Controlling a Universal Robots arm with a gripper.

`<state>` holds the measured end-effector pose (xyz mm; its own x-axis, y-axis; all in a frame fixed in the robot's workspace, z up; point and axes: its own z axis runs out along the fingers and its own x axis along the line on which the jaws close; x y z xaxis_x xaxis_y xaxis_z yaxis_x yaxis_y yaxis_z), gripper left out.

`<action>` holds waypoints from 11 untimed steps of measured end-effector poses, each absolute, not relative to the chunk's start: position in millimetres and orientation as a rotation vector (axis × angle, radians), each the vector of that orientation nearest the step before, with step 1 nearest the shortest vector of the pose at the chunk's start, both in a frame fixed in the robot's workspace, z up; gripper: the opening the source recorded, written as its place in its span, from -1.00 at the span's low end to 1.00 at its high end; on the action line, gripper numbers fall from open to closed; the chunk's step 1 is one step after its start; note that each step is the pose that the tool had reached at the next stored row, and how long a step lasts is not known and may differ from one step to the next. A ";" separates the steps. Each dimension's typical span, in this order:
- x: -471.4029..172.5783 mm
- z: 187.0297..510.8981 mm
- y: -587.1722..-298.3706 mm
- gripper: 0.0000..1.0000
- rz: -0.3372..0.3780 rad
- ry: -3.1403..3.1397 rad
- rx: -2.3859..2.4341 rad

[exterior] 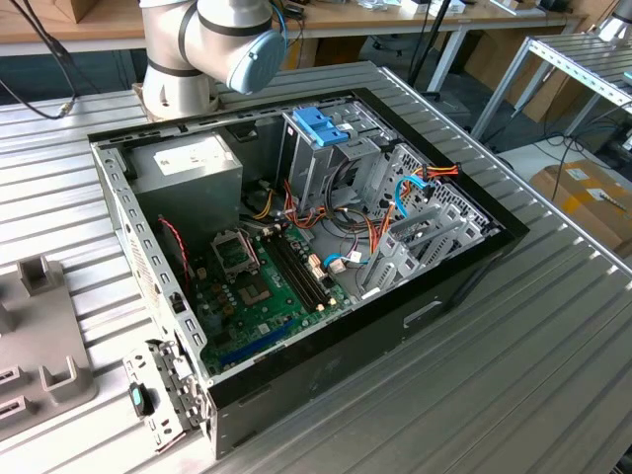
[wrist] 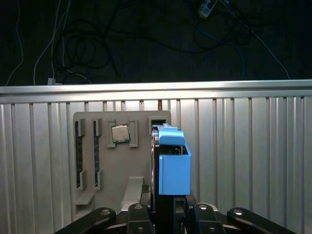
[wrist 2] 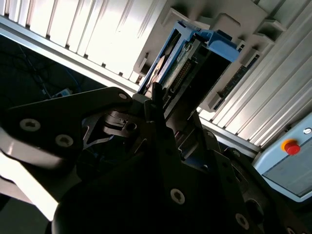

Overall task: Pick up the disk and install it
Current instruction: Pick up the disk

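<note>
The disk (wrist: 174, 168) hangs on edge in my gripper above a grey parts tray (wrist: 122, 165), its blue plastic rail facing the first wrist view. In the second wrist view the disk (wrist 2: 195, 53) shows its connector edge and blue rails, held clear of the tray (wrist 2: 219, 14). My gripper (wrist: 170, 202) sits right over it, with one dark finger on each flat side and no gap showing, so it is shut on the disk (wrist 2: 173, 105). The open computer case (exterior: 454, 286) lies on the metal table, away from the gripper.
Inside the case are a drive cage with a blue latch (exterior: 321, 123), a grey power supply (exterior: 188, 163), a green motherboard (exterior: 257, 286) and loose cables. The tray holds a processor chip (wrist: 120, 132) and memory sticks (wrist: 78, 151). A red button (wrist 2: 291, 146) sits off the table.
</note>
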<state>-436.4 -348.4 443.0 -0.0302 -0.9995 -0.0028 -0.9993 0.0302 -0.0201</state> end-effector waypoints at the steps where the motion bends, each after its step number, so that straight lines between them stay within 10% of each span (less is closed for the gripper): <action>1: -436.4 443.4 -348.4 -0.30 -0.020 2.243 -2.176; 11: -436.4 446.1 -348.4 -0.30 -0.020 2.243 -2.176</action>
<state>-436.4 -348.4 446.1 -0.0302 -0.9995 -0.0028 -0.9993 0.0303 -0.0202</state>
